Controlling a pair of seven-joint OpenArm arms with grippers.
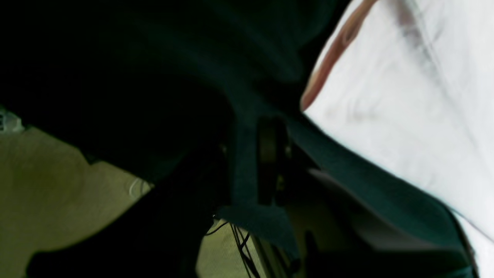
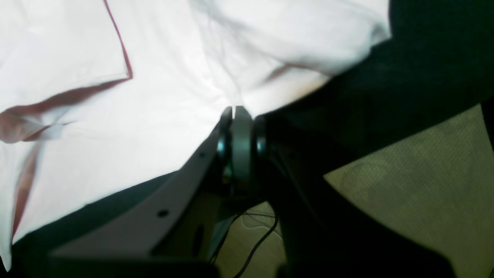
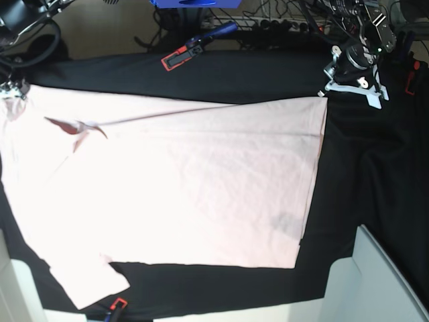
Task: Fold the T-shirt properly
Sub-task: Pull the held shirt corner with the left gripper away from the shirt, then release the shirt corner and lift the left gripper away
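Pink T-shirt [image 3: 181, 181] flat on black cloth [image 3: 375, 168], right pincer [image 2: 233, 112] pinching its edge, left pincer [image 3: 326, 94] grip unclear

Black table cloth [image 3: 375, 174], T-shirt [image 3: 174, 181] spread flat

I'm looking down on a black cloth-covered table [image 3: 375, 201] filling most of the frame. Along its top edge a blue-handled clamp with red jaws [image 3: 194, 45] bites the cloth, and a second red-tipped clamp [image 3: 115, 306] sits at the bottom left. Tangled dark cables [image 3: 275, 17] run across the top centre. In the wrist views I see yellowish-green carpet floor [image 2: 424, 185] below, unevenly lit.
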